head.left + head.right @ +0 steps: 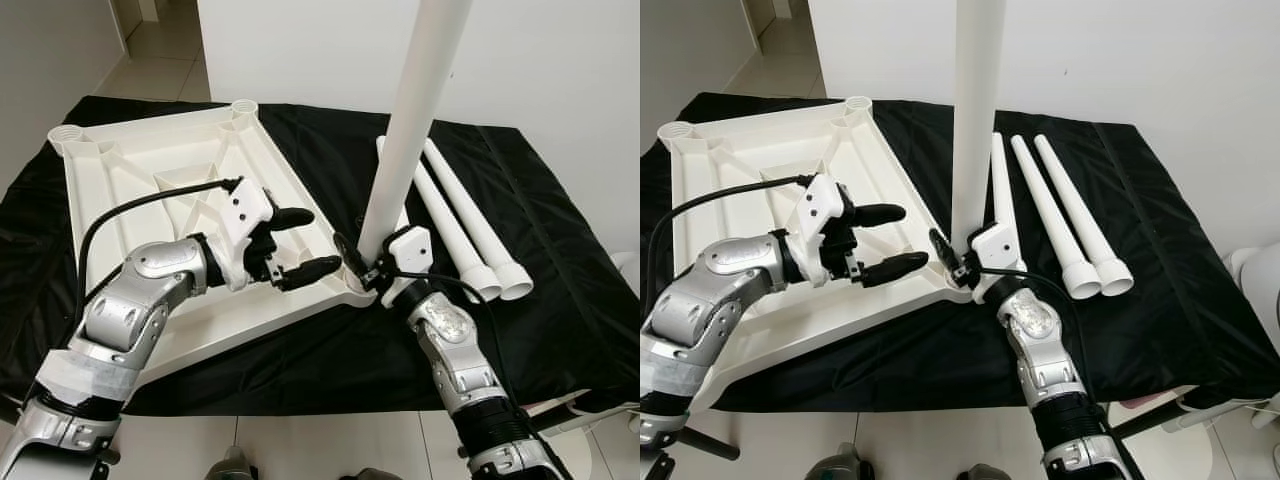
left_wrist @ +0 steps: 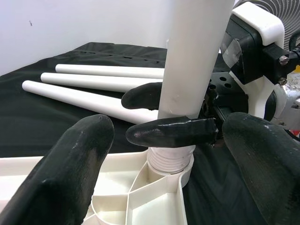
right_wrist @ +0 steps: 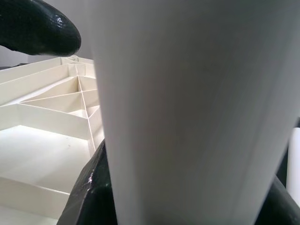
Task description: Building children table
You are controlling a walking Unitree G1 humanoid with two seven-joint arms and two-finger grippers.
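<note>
A white tabletop [image 1: 130, 170] lies upside down on a black cloth, its ribs facing up. One white table leg [image 1: 415, 110] stands upright in the threaded socket [image 2: 171, 164] at the near right corner. My right gripper [image 1: 358, 262] is shut on the leg just above the socket, one finger on each side [image 2: 168, 131]. My left gripper [image 1: 300, 243] hovers open over the tabletop's near right part, pointing at the leg's base, with nothing between its fingers [image 2: 70, 173]. The leg [image 3: 187, 103] looms close in the right wrist view, with the ribbed underside [image 3: 42, 131] beside it.
Three loose white legs [image 1: 470, 230] lie side by side on the cloth to the right of the upright leg. A white wall [image 1: 540, 50] stands right behind the table. The cloth's front edge [image 1: 300, 400] hangs near my body.
</note>
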